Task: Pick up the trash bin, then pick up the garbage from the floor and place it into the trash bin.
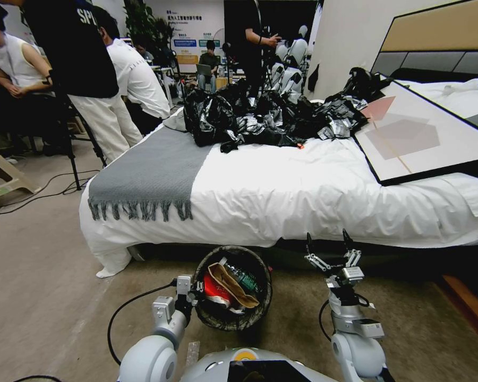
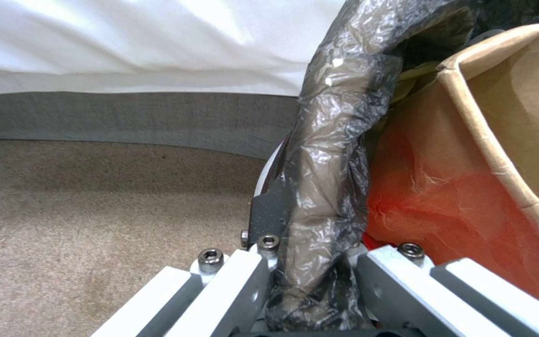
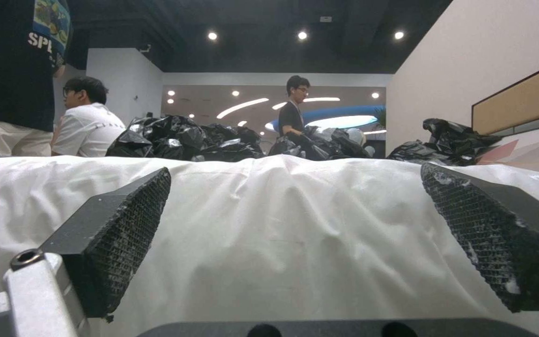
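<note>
Nearest the head camera, at about 7 o'clock in its view, the left gripper (image 1: pixel 195 297) is clamped on the rim of the small round white plastic trash bin (image 1: pixel 213 317) with its dark crinkled liner bag; the left wrist view shows the liner (image 2: pixel 325 187) pinched between the jaws. Inside the bin lie a brown paper bag (image 1: pixel 229 286), a red wrapper (image 1: pixel 215 291) and a small green bottle (image 1: pixel 244 278). The bin sits at 6 o'clock, just before the white-sheeted bed (image 1: pixel 302 196). The right gripper (image 1: pixel 330 251), at 5 o'clock, stands spread wide and empty, aimed toward the bed's side.

Risk, as I judge it: the hold bites on one side of the rim through slippery film, so the bin may tilt or slide out and spill its litter. The liner could also tear or pull loose. Any swing toward 12 o'clock may knock the bin against the bed frame.
</note>
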Motion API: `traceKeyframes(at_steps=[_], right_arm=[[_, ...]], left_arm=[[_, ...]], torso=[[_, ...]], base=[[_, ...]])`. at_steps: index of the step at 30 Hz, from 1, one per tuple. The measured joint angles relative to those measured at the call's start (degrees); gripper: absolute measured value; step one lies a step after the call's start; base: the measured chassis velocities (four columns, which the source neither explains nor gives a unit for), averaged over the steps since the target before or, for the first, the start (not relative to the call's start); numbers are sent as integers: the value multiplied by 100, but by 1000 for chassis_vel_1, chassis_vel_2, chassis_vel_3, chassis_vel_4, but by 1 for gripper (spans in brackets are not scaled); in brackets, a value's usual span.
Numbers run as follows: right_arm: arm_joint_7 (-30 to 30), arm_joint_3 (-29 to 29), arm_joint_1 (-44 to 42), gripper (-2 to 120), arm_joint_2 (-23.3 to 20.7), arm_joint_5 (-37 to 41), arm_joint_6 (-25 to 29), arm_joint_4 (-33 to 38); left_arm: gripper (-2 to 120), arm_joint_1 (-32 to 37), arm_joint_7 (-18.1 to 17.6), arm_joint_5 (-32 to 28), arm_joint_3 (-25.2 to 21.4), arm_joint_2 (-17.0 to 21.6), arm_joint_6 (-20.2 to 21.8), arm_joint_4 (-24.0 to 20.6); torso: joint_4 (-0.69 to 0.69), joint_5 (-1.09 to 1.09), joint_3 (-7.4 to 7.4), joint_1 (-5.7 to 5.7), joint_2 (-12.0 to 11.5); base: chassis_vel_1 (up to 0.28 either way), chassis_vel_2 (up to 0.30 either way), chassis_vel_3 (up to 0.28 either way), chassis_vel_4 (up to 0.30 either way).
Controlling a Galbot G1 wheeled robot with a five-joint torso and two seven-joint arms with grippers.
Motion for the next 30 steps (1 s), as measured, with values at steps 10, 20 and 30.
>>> traceKeyframes(at_steps=[10, 20, 30], right_arm=[[-23, 8, 84, 100, -12, 37, -11, -48], [-38, 11, 142, 100, -11, 44, -29, -83], [-46, 7, 181, 100, -43, 35, -69, -90]], left_arm=[[0, 0, 1, 15, -66, -38, -17, -48], [0, -5, -2, 23, -75, -33, -17, -61], [0, 32, -3, 34, -86, -27, -18, -118]], torso=[[0, 0, 0, 0, 0], [1, 0, 0, 0, 0], [1, 0, 0, 0, 0]], base=[[19, 18, 20, 19], [92, 102, 93, 95], [120, 122, 121, 127]])
